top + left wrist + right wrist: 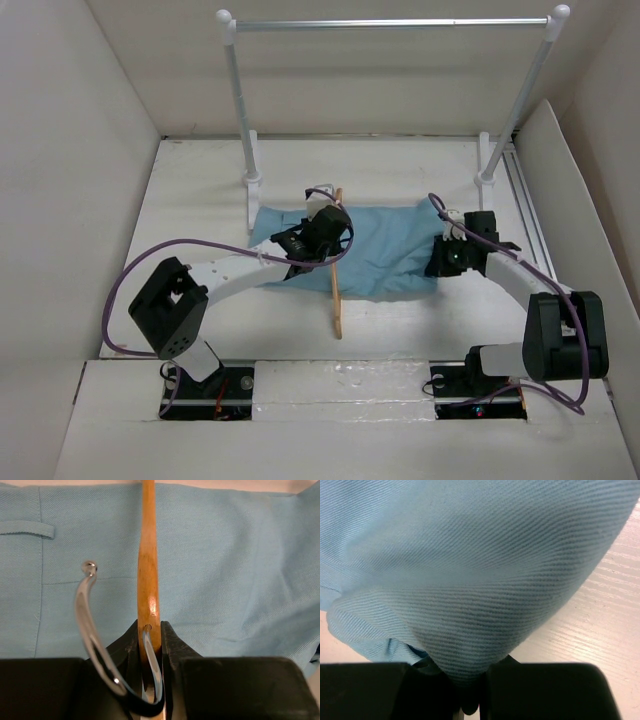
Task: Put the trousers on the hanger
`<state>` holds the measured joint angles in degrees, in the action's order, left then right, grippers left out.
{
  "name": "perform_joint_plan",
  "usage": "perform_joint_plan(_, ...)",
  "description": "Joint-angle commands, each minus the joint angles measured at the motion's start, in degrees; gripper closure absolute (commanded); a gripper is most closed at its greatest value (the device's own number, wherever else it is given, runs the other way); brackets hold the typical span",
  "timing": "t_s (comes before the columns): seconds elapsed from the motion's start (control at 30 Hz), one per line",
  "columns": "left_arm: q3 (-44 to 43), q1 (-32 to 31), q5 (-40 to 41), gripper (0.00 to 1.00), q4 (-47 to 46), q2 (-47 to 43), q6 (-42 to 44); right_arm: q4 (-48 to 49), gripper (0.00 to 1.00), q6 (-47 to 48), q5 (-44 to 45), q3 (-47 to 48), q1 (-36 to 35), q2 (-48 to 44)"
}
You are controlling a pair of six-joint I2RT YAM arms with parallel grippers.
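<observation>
**Wood over blue cloth: hanger (337, 300) clamped, trousers (385, 250) pinched**

Spread flat on the white desk (420, 325), just in front of the clothes rail (390, 23) and between its two posts: light-blue trousers, long side running parallel to the rail's bar. Laid across the cloth at right angles to that bar: slim wooden hanger, one end pointing toward the rail, the other jutting past the near edge of the fabric onto bare desk.

At the left end effector (150, 635), over the part of the trousers nearer the rail's left post: closed on the hanger, black fingers (172, 645) pressing both sides of the wood right where the metal hook (86, 610) enters it. Curving out to one side of the grip: shiny hook with a small ball tip, above the cloth. Behind it on the fabric: a belt loop (25, 528) and a straight seam line.

At the right end effector (470, 670), near the rail's right post: closed on the trousers at their right-hand end. Pinches the fabric into a rounded fold swelling up out of the jaws, twill weave plain in the wrist view. Beside the fold: bare white desk.

Cannot tell from above whether the hanger rests on the cloth along its whole length or hangs just clear of it.
</observation>
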<state>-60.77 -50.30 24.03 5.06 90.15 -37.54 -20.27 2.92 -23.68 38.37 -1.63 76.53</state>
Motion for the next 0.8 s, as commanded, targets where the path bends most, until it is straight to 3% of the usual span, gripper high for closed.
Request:
perform_joint_plan(0.0,-2.9,-0.6,-0.7,1.00,-1.8,-1.6,-0.2,2.3,1.00,-1.2,0.1,-0.4,-1.9,-0.8)
perform_joint_plan(0.33,-11.2,-1.7,-1.7,1.00,-2.3,2.0,-1.7,2.1,0.97,-2.0,0.5,-0.8,-3.5,-1.6)
perform_joint_plan(0.43,-14.2,-1.7,0.1,1.00,0.5,0.8,-0.5,0.0,0.78,-2.0,0.1,0.3,-3.5,-4.0)
perform_joint_plan(0.5,-16.0,-1.7,1.1,1.00,2.8,-0.3,0.7,-2.0,0.59,-2.1,-0.5,2.1,-4.0,-7.0)
perform_joint_plan(0.53,-18.5,-1.7,2.1,1.00,5.9,-2.7,1.8,-7.1,0.32,-2.2,-0.7,4.8,-4.0,-11.1)
perform_joint_plan(0.57,-18.5,-1.7,2.1,1.00,5.9,-2.7,1.8,-7.1,0.32,-2.2,-0.5,4.9,-4.0,-11.1)
perform_joint_plan(0.63,-19.6,-1.7,2.0,1.00,7.0,-4.4,2.9,-12.2,0.13,-2.3,-0.2,8.8,-4.0,-15.9)
perform_joint_plan(0.77,-27.0,-1.7,0.7,1.00,11.5,-7.3,4.6,-19.3,0.00,-2.8,-0.5,17.2,-4.5,-23.3)
